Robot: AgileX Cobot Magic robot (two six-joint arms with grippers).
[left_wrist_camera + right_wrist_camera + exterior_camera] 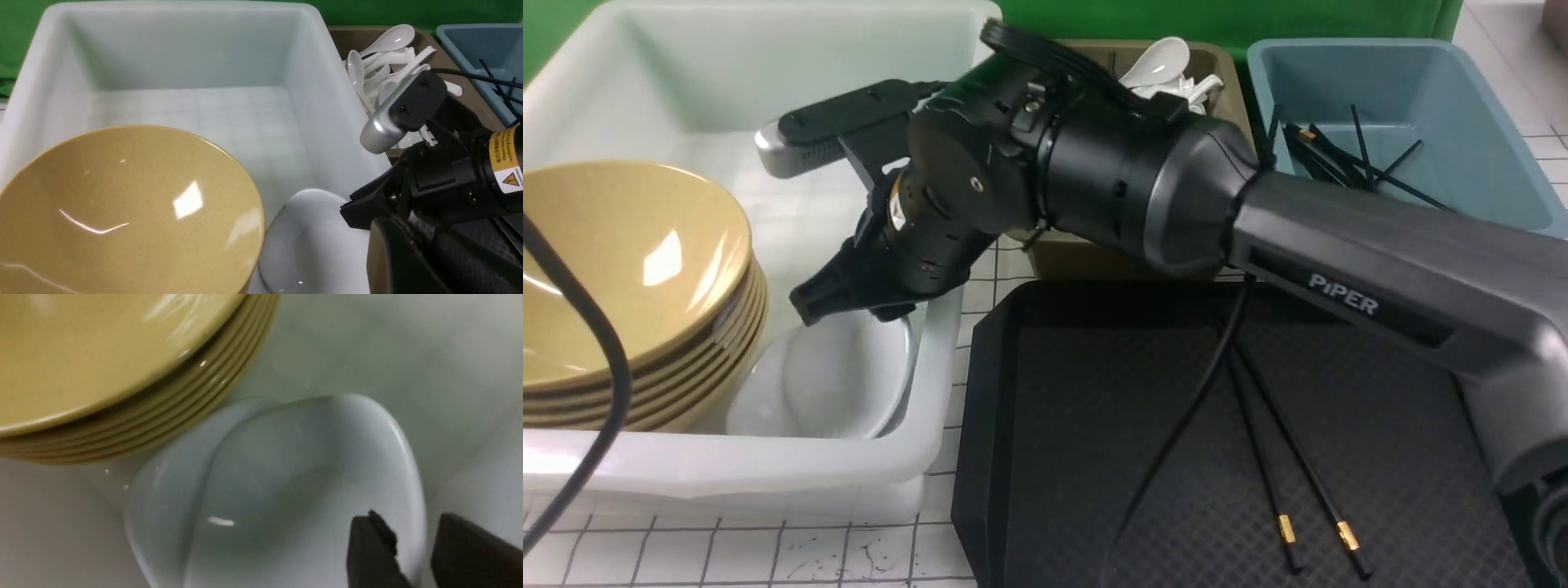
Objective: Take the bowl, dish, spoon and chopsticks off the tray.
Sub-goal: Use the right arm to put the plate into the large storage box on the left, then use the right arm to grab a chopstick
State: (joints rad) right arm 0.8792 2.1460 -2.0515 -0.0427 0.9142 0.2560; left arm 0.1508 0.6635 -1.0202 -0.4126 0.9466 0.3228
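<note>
White tub [184, 53]: bowl [122, 212] sits in it, dish [314, 245] just beside the bowl, close to the tub wall. Right claw [351, 214] hangs over the dish's edge. Past that wall: brown bin [339, 34] holding white spoons [388, 43], then blue-grey bin [470, 45].

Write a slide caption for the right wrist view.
The right gripper, open astride the dish rim, beside stacked tan bowls in a tub.

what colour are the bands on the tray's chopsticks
Gold, on black chopsticks; clearest in the front view.
</note>
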